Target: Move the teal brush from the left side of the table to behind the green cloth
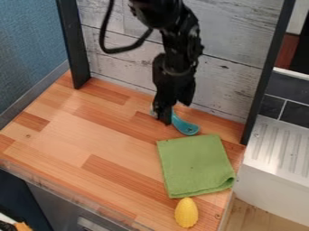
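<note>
Handle behind cloth, corn before it, on counter

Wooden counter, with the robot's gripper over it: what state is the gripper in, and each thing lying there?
Black gripper: pointing down, low over the counter, right at the teal handle.
Teal handle: partly hidden by the gripper; whether it is gripped, I can't tell.
Green cloth: folded, spread flat.
Yellow corn cob: whole, lying just in front of the cloth's near edge.
</note>
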